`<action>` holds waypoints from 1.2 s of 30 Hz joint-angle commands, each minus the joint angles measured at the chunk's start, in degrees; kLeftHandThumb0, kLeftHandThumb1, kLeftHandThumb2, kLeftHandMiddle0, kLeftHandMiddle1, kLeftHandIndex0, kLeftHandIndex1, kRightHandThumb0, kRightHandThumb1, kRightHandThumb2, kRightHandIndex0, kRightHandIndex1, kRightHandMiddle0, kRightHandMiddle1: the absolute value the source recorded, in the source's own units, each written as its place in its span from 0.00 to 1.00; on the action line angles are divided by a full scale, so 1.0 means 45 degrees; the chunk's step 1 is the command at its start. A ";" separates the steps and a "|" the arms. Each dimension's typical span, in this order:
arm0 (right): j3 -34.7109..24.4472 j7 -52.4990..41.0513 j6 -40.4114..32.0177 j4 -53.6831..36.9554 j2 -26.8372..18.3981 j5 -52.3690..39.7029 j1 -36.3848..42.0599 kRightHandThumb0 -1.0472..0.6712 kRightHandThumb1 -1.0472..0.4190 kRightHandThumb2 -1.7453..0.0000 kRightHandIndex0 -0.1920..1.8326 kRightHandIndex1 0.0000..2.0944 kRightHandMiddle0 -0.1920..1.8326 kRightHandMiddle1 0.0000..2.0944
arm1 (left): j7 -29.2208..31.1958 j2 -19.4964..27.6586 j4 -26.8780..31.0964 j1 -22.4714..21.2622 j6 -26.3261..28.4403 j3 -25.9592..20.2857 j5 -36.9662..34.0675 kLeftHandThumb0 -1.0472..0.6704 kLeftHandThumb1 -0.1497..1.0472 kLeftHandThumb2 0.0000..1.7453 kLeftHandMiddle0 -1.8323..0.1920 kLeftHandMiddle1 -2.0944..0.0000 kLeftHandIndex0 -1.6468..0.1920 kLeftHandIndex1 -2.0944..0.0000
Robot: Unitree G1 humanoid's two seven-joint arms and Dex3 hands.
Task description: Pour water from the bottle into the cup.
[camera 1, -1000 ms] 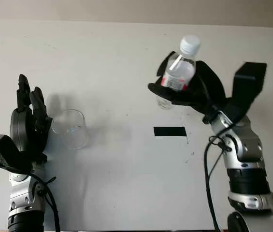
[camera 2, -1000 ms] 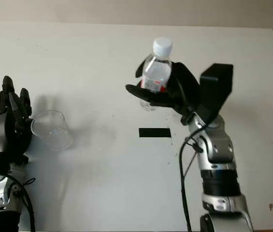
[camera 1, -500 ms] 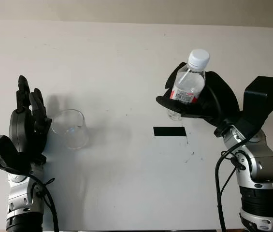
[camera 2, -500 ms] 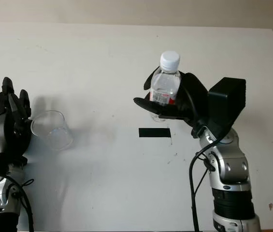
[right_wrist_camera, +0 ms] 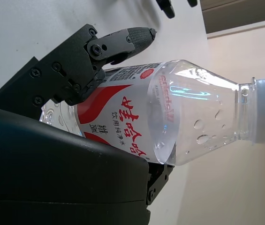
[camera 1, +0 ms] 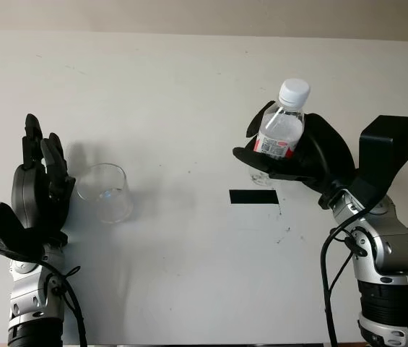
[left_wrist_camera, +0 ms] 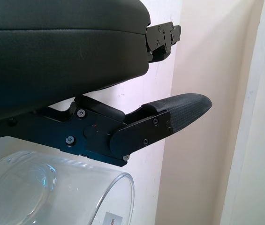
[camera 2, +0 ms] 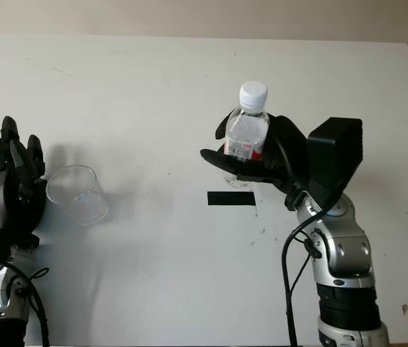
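My right hand [camera 1: 290, 155] is shut on a clear water bottle [camera 1: 279, 130] with a red-and-white label and a white cap [camera 1: 294, 91]. The bottle stands nearly upright above the table at right of centre; the cap is on. The right wrist view shows the black fingers [right_wrist_camera: 99, 51] wrapped round the labelled body [right_wrist_camera: 137, 122]. A clear cup [camera 1: 105, 191] with a little water in the bottom stands on the table at the left. My left hand [camera 1: 39, 189] is open just to the cup's left, beside it. In the left wrist view the cup's rim [left_wrist_camera: 52, 187] lies under a finger [left_wrist_camera: 170, 117].
A strip of black tape [camera 1: 254, 196] is stuck to the white table [camera 1: 175, 101] between cup and bottle, just below the bottle. The table's far edge meets a beige wall [camera 1: 189, 14].
The right hand carried the bottle a little right and toward me over the second, then lowered it slightly. The left hand and cup stayed put.
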State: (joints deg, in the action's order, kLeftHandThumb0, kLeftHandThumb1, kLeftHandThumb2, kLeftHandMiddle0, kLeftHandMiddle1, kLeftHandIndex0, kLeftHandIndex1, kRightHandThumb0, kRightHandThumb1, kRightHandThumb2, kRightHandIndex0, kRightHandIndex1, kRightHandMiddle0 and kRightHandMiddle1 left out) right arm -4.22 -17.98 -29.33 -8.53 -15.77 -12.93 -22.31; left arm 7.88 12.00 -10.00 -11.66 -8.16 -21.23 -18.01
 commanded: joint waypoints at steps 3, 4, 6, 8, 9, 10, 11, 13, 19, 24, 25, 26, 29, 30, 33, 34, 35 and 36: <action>0.0097 0.0013 -0.0125 0.0156 0.0063 -0.0029 0.0150 0.51 0.00 0.76 0.83 1.00 0.69 1.00 | 0.0013 -0.0050 0.0155 0.0279 0.0081 -0.0075 -0.0141 0.21 1.00 0.44 0.97 0.97 0.99 0.98; 0.0113 0.0042 -0.0267 0.0142 0.0078 -0.0049 0.0171 0.51 0.00 0.76 0.84 1.00 0.70 1.00 | -0.0010 -0.0054 0.0158 0.0274 0.0096 -0.0086 -0.0147 0.21 1.00 0.44 0.96 0.97 0.99 0.98; 0.0126 0.0040 -0.0445 0.0094 0.0113 -0.0126 0.0253 0.50 0.00 0.76 0.87 1.00 0.72 1.00 | -0.0030 -0.0036 0.0184 0.0279 0.0118 -0.0089 -0.0132 0.21 1.00 0.44 0.96 0.97 0.99 0.98; 0.0131 -0.0005 -0.0512 0.0019 0.0122 -0.0192 0.0388 0.50 0.00 0.76 0.88 1.00 0.73 1.00 | -0.0121 -0.0054 0.0277 0.0283 0.0190 -0.0081 -0.0099 0.21 1.00 0.45 0.96 0.97 0.99 0.97; 0.0131 -0.0015 -0.0523 -0.0025 0.0127 -0.0221 0.0471 0.50 0.00 0.76 0.89 1.00 0.74 1.00 | -0.0149 -0.0058 0.0316 0.0294 0.0205 -0.0068 -0.0074 0.21 1.00 0.45 0.96 0.97 0.99 0.98; 0.0145 0.0000 -0.0516 -0.0070 0.0130 -0.0216 0.0559 0.50 0.00 0.76 0.89 1.00 0.74 1.00 | -0.0153 -0.0057 0.0325 0.0299 0.0198 -0.0060 -0.0064 0.21 1.00 0.45 0.96 0.97 0.99 0.98; 0.0150 -0.0006 -0.0487 -0.0093 0.0138 -0.0229 0.0645 0.50 0.00 0.76 0.89 1.00 0.74 1.00 | -0.0145 -0.0049 0.0317 0.0302 0.0191 -0.0054 -0.0063 0.21 1.00 0.45 0.96 0.97 0.99 0.98; 0.0166 0.0036 -0.0525 -0.0122 0.0171 -0.0235 0.0763 0.50 0.00 0.76 0.88 1.00 0.74 1.00 | -0.0089 -0.0038 0.0285 0.0298 0.0176 -0.0061 -0.0114 0.21 1.00 0.45 0.96 0.97 0.99 0.98; 0.0206 0.0016 -0.0668 0.0039 0.0258 -0.0327 0.0983 0.49 0.00 0.76 0.88 1.00 0.75 1.00 | -0.0067 -0.0015 0.0296 0.0329 0.0140 -0.0072 -0.0062 0.21 1.00 0.45 0.95 0.97 0.99 0.97; 0.0262 -0.0150 -0.0411 0.0364 0.0258 -0.0262 0.1064 0.48 0.00 0.76 0.88 1.00 0.76 1.00 | -0.0074 -0.0045 0.0257 0.0338 0.0104 -0.0094 -0.0094 0.22 1.00 0.45 0.95 0.97 0.98 0.97; 0.0263 -0.0220 -0.0325 0.0498 0.0252 -0.0267 0.1042 0.48 0.00 0.76 0.88 1.00 0.76 1.00 | -0.0069 -0.0047 0.0229 0.0338 0.0085 -0.0093 -0.0087 0.22 1.00 0.44 0.95 0.97 0.98 0.97; 0.0271 -0.0267 -0.0221 0.0645 0.0246 -0.0245 0.1014 0.48 0.00 0.76 0.88 1.00 0.77 1.00 | -0.0087 -0.0058 0.0229 0.0343 0.0075 -0.0086 -0.0064 0.21 1.00 0.44 0.95 0.97 0.98 0.97; 0.0326 -0.0339 0.0287 0.1199 0.0242 -0.0065 0.0927 0.48 0.00 0.76 0.87 1.00 0.77 1.00 | -0.0152 -0.0070 0.0249 0.0362 0.0039 -0.0051 0.0032 0.21 1.00 0.44 0.95 0.97 0.98 0.97; 0.0361 -0.0395 0.0575 0.1413 0.0233 0.0016 0.0911 0.48 0.00 0.76 0.87 1.00 0.77 1.00 | -0.0143 -0.0061 0.0265 0.0380 0.0046 -0.0047 0.0032 0.21 1.00 0.44 0.95 0.97 0.98 0.97; 0.0438 -0.0609 0.1305 0.2011 0.0231 0.0170 0.0847 0.48 0.00 0.75 0.87 1.00 0.78 1.00 | -0.0106 -0.0008 0.0288 0.0430 0.0041 -0.0037 0.0074 0.21 1.00 0.45 0.95 0.97 0.98 0.97; 0.0461 -0.0645 0.1460 0.2144 0.0236 0.0219 0.0830 0.48 0.00 0.75 0.87 1.00 0.79 1.00 | -0.0101 0.0005 0.0291 0.0438 0.0036 -0.0039 0.0088 0.21 1.00 0.45 0.95 0.97 0.98 0.97; 0.0475 -0.0675 0.1566 0.2247 0.0244 0.0247 0.0817 0.48 0.00 0.75 0.88 1.00 0.79 1.00 | -0.0087 0.0010 0.0284 0.0434 0.0031 -0.0047 0.0081 0.21 1.00 0.45 0.95 0.97 0.98 0.97; 0.0487 -0.0721 0.1685 0.2350 0.0247 0.0270 0.0809 0.47 0.00 0.76 0.88 1.00 0.79 1.00 | -0.0088 0.0017 0.0291 0.0434 0.0045 -0.0046 0.0088 0.21 1.00 0.45 0.95 0.97 0.98 0.97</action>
State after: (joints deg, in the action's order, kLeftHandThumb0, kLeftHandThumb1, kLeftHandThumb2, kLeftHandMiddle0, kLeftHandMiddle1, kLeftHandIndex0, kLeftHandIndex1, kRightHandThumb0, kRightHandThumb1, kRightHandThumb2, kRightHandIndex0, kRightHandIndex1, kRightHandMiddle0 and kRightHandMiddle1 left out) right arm -2.43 -21.08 -22.23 0.57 -14.60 -12.08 -19.18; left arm 7.38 11.95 -9.33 -10.61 -7.53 -21.42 -17.78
